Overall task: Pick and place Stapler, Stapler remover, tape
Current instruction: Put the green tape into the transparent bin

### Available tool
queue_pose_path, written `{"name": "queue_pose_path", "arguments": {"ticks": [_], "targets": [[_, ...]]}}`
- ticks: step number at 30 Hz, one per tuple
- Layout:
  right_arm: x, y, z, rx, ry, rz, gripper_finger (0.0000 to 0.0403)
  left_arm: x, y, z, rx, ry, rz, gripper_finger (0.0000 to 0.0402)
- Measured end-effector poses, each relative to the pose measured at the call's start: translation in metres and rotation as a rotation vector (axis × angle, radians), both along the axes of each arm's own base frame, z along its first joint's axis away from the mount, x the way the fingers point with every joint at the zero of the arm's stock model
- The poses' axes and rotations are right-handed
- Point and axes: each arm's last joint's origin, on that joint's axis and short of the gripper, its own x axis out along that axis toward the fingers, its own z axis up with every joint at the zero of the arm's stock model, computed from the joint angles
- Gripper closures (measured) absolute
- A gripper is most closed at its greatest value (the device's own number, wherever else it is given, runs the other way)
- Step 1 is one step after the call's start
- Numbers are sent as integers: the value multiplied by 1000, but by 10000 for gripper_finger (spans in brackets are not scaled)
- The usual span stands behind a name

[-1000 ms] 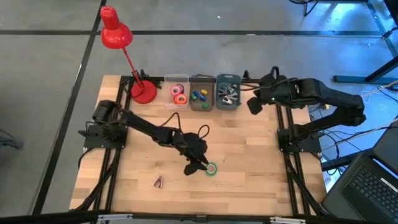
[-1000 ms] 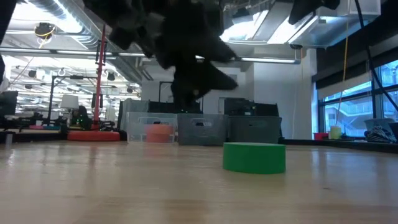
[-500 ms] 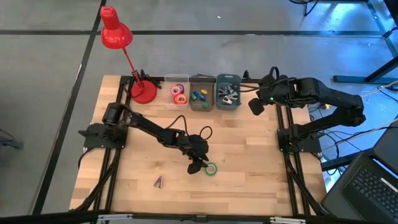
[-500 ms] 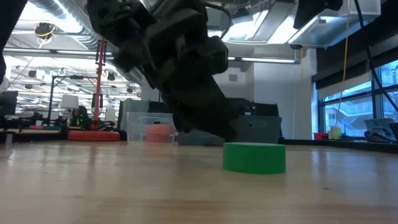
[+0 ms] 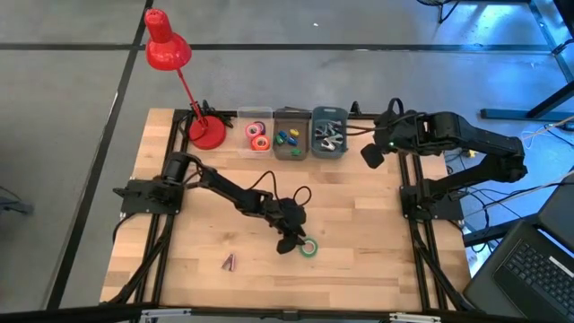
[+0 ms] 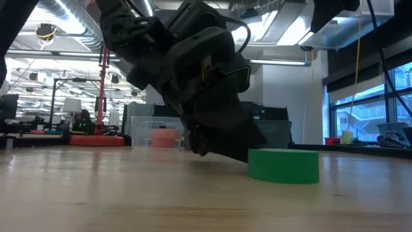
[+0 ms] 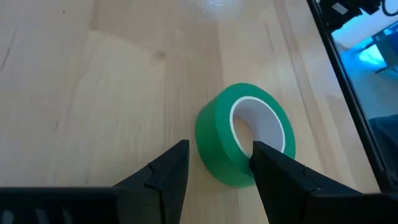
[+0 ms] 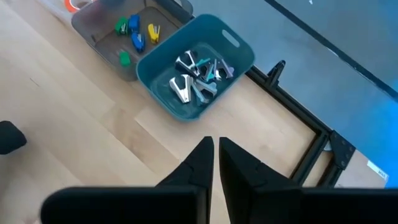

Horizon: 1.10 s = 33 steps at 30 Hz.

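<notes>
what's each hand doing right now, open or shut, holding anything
Left hand: open, its fingers straddling the wall of the green tape roll on the table, not yet closed on it.
Right hand: shut, holding nothing, up near the bins.

Two arms, each with one pincer; one green tape roll (image 5: 308,247) on the surface (image 5: 359,260); three bins (image 5: 291,135); one red lamp (image 5: 170,54); one small claw-shaped piece (image 5: 230,261).
</notes>
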Motion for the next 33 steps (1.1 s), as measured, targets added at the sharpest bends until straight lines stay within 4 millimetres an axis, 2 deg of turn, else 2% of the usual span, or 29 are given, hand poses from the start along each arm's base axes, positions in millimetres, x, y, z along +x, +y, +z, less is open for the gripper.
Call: {"name": "queue_pose_path", "arguments": {"ticks": [5, 8, 12, 16, 27, 33], "targets": [[-4, 0, -2, 6, 35, -10, 373, -3, 6, -4, 9, 70, 9, 248], [-3, 0, -2, 6, 35, -9, 373, 0, 11, -3, -69, 44, -30, 251], [-3, 0, -2, 6, 34, -10, 373, 6, 13, 9, -139, -38, 4, 252], [-3, 0, -2, 5, 35, -8, 373, 15, 11, 29, -149, -91, -5, 252], [-4, 0, -2, 4, 39, -7, 373, 14, -6, 29, 17, -35, -78, 250], [-4, 0, -2, 4, 39, -7, 373, 15, -5, 29, 96, -59, -52, 249]]}}
